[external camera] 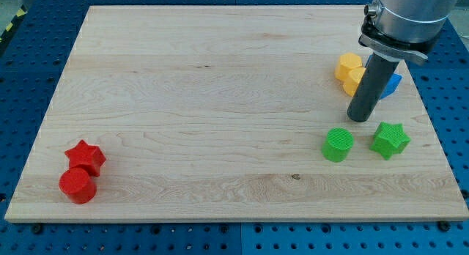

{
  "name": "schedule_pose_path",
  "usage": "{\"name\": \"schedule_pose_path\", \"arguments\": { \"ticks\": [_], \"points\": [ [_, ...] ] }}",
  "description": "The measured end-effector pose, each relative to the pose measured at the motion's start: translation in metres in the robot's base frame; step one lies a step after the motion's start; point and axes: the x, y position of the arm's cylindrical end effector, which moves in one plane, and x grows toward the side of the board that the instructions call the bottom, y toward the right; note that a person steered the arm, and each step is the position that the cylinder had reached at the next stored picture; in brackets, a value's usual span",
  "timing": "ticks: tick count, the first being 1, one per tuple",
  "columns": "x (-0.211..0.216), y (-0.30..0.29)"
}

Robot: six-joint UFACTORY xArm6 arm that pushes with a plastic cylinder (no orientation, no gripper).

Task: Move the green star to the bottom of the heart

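The pale wooden board [220, 101] lies on a blue perforated table [29, 72], and most of what matters sits toward the view's right. The arm's straight dark rod comes down from a grey metal collar [407, 17] at the view's top right, and my tip [358, 119] rests on the wood there (there is no claw on this arm, only the rod, so nothing opens or closes).

The small green star-shaped block [390, 140] sits near the board's right edge, below and to the right of my tip, close to it but apart. Just to its left, with a clear gap between them, is a small green cylinder block [338, 145], which lies below and slightly left of my tip. My tip stands above the gap between these two.

Behind the rod, toward the view's top, are two touching yellow blocks, a hexagon and, in front of it, a heart; the rod covers the heart's right side. A blue block [393, 84] peeks out from behind the rod on the right, mostly hidden, shape unclear. The heart and the blue block look as if they touch, though the rod hides where they meet.

Far off at the view's bottom left, a red star-shaped block [86, 157] sits touching a red cylinder block [78, 185] just below it.
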Motion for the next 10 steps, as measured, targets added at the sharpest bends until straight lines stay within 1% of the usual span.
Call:
{"name": "schedule_pose_path", "arguments": {
  "ticks": [2,3,4,5,6,7,8,9,10],
  "points": [
    [0.002,0.003],
    [0.002,0.023],
    [0.004,0.028],
    [0.02,0.056],
    [0.022,0.064],
    [0.047,0.096],
    [0.068,0.1],
    [0.081,0.1],
    [0.081,0.079]
  ]
}}
